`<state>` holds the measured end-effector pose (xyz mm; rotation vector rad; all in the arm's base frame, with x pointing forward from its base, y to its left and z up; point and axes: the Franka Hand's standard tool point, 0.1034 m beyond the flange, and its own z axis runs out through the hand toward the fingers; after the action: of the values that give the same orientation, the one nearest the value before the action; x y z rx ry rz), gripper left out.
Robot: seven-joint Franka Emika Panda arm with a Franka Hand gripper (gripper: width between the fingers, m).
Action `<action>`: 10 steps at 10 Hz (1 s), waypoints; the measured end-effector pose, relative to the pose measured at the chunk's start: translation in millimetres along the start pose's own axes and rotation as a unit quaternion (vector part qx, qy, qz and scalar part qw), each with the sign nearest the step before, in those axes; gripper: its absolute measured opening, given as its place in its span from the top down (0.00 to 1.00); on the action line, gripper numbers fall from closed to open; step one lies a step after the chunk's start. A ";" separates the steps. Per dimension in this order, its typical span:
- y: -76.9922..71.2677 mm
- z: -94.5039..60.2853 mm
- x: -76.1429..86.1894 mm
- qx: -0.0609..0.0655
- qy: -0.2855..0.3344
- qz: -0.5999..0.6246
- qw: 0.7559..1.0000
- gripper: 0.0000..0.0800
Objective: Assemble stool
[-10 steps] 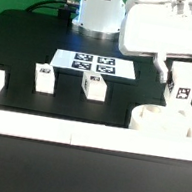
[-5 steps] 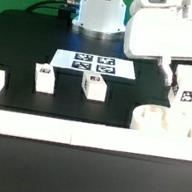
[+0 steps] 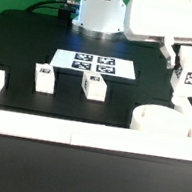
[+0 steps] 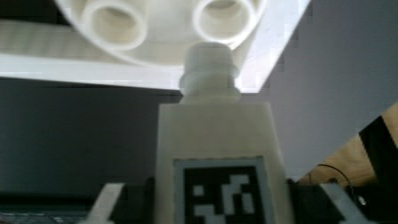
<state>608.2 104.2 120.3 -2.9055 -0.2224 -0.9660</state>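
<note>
The fingers (image 4: 107,208) have risen. A second ago they held the tagged leg (image 3: 189,81) low, its lower end just at the rim of the seat (image 3: 165,123); now the leg hangs clear above the seat, touching nothing. The grip has not changed: the fingers are about half closed and clamped on the leg's two sides. The seat itself has not moved.

In the wrist view the leg's peg (image 4: 208,62) points at the seat, near two open sockets (image 4: 121,22) but in neither. So no leg is fitted yet, and this looks like a lift to line up for another descent. The other two legs (image 3: 44,77) lie on the surface (image 3: 22,41), well away from the seat and untouched.
</note>
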 end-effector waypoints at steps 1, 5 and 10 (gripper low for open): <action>-1.6 2.6 -2.3 -0.001 0.016 0.000 1.000 0.58; -2.4 19.3 -28.5 -0.001 0.010 0.002 1.000 0.58; -7.9 0.3 -13.1 0.006 -0.019 -0.003 1.000 0.58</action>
<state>596.7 110.6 112.4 -2.9152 -0.2373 -0.9076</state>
